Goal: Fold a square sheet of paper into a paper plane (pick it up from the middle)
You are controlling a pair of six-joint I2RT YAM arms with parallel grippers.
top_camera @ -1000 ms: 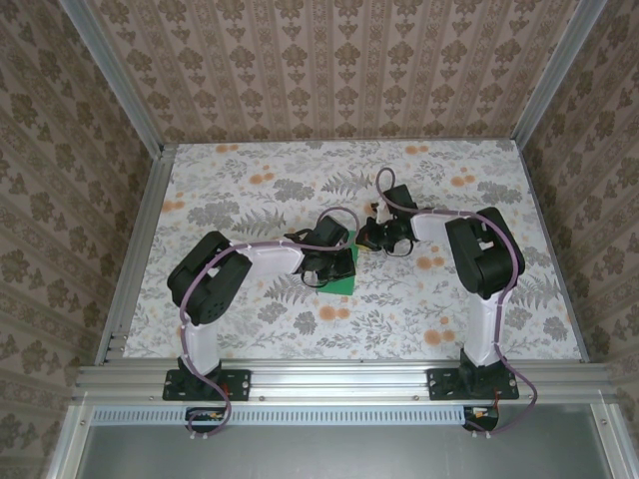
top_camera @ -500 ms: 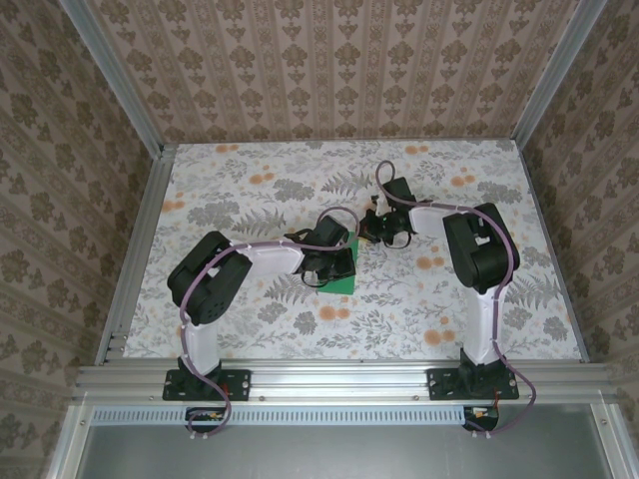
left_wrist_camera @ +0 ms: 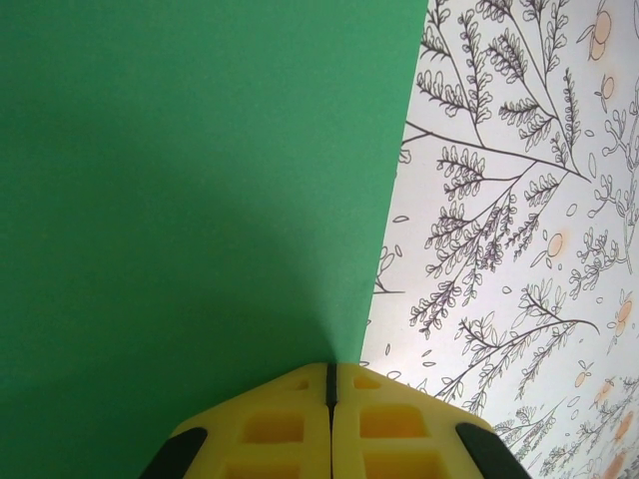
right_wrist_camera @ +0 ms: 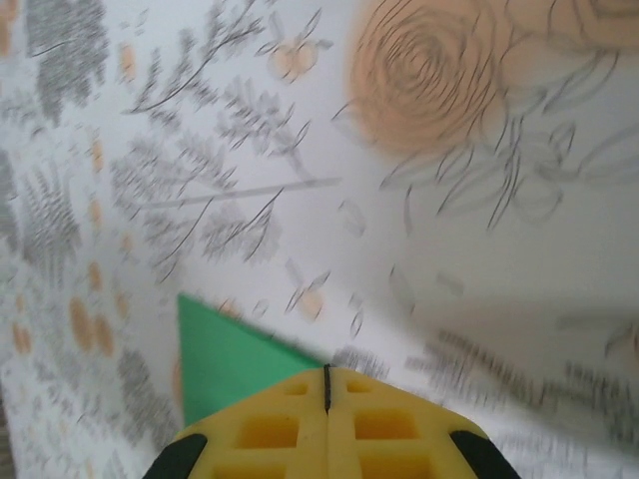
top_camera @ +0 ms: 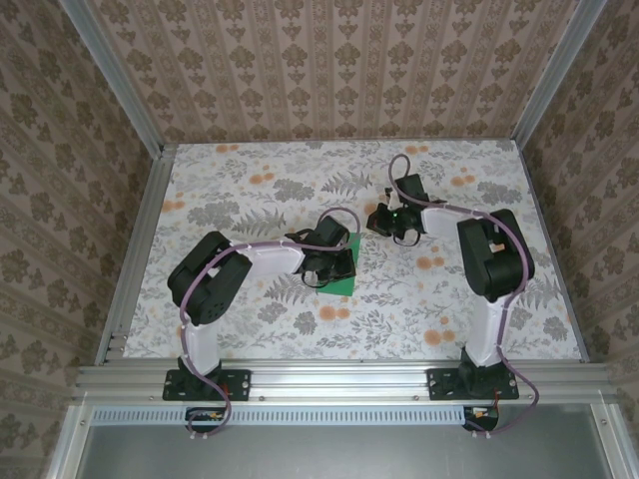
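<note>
top external: left arm (top_camera: 265,257) hides most of the square sheet of paper (top_camera: 346,286).

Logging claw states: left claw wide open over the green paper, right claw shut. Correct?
No: the left claw is shut, fingers together, over the green paper, as the left wrist view shows. The right claw is indeed shut.

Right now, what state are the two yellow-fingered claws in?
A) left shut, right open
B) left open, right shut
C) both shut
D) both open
C: in each wrist view the yellow fingers meet along a thin dark seam. The left claw is at the edge of the bright green square sheet of paper, and the right claw is over the floral tabletop.
</note>
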